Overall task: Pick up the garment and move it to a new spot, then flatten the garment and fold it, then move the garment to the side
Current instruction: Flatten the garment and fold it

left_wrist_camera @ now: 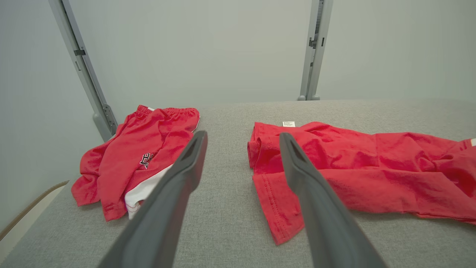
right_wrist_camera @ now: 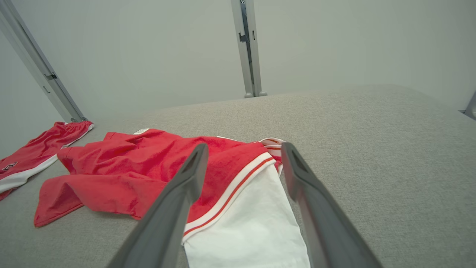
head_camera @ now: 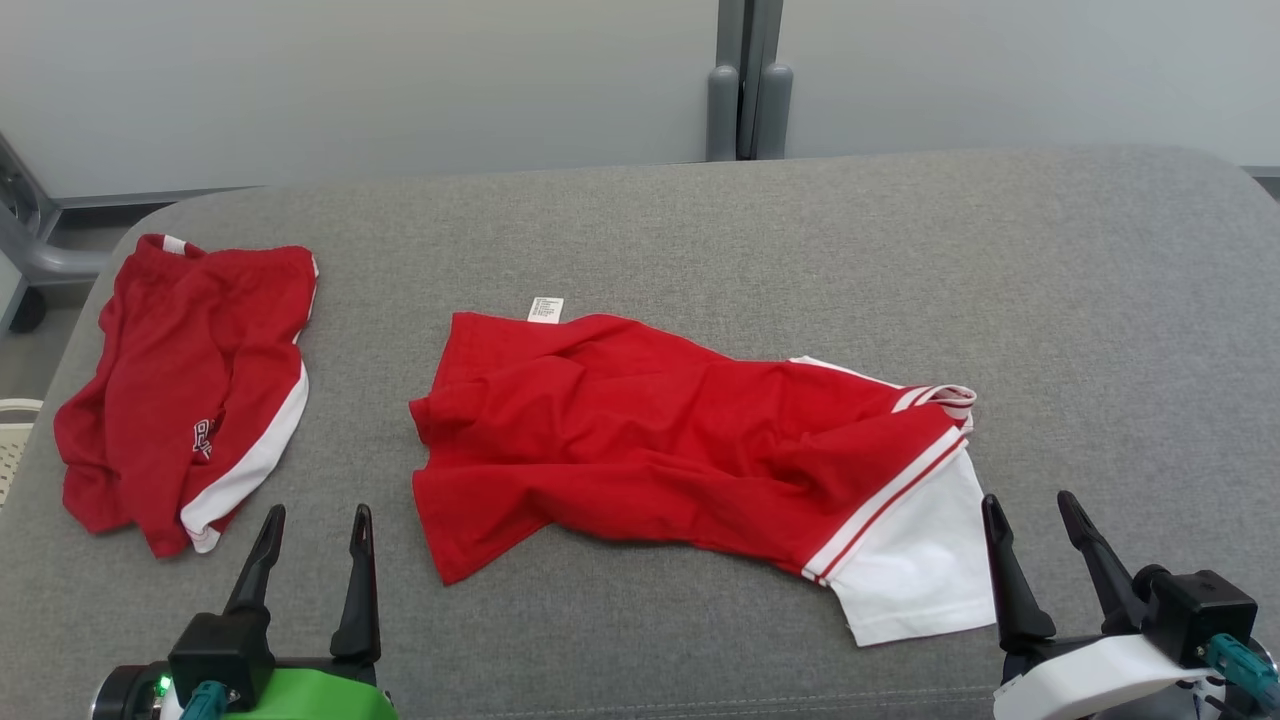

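A crumpled red garment [head_camera: 650, 440] with a white sleeve and red-and-white striped trim lies in the middle of the grey padded surface [head_camera: 800, 230], a small white label at its far edge. My left gripper [head_camera: 318, 515] hovers open near the front edge, just left of the garment's near hem [left_wrist_camera: 275, 208]. My right gripper [head_camera: 1028, 500] is open too, beside the white sleeve [right_wrist_camera: 241, 230] at the garment's right end. Nothing sits between either pair of fingers. In the right wrist view the sleeve lies right under the gripper [right_wrist_camera: 244, 146].
A second red piece, shorts with a white side stripe [head_camera: 190, 390], lies bunched at the surface's left end. Grey wall panels with a vertical post [head_camera: 748, 90] stand behind. A metal frame leg [head_camera: 30, 250] and a pale basket [head_camera: 15, 430] sit off the left edge.
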{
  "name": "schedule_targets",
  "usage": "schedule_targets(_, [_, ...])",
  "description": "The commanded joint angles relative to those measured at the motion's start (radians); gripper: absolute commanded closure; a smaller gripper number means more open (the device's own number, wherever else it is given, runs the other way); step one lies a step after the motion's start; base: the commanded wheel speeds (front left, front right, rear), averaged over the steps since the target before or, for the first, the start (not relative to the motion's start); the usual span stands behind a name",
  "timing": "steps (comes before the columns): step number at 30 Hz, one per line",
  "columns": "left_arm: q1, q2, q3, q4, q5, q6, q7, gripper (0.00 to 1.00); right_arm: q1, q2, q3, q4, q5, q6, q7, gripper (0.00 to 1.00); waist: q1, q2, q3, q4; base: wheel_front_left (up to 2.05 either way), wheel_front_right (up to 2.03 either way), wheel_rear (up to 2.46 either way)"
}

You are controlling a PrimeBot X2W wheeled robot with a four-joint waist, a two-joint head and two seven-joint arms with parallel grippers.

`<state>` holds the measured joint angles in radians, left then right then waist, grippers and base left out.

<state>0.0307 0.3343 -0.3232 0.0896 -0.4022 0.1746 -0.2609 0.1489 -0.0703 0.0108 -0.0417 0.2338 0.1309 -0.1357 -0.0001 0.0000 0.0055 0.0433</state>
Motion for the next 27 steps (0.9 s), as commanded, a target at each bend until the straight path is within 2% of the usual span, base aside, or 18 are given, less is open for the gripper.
schedule_targets(1, [-0.010,0.004,0.002,0.001,0.010,-0.003,-0.004,0.00,0.009,0.003,-0.002,-0.006,-0.003,0.000,0.003,0.00,0.0001,0.0000,0.000,0.001,0.00,0.00,0.00])
schedule_targets(9, [-0.027,0.004,-0.011,0.004,-0.013,-0.020,0.016,0.00,-0.002,0.003,-0.005,0.006,0.007,0.000,0.033,0.00,0.0001,0.0000,0.013,0.005,0.00,0.00,0.00])
schedule_targets(21, [-0.056,-0.004,-0.093,0.078,-0.098,-0.123,0.214,0.00,0.022,-0.033,-0.025,0.087,0.044,0.000,0.152,0.00,0.0001,0.0000,0.095,-0.017,0.00,0.00,0.00])
schedule_targets(27, [-0.104,-0.008,-0.105,0.162,-0.131,-0.170,0.238,0.00,-0.018,-0.053,-0.028,0.136,0.060,0.000,0.160,0.00,0.0001,0.0000,0.147,-0.038,0.00,0.00,0.00])
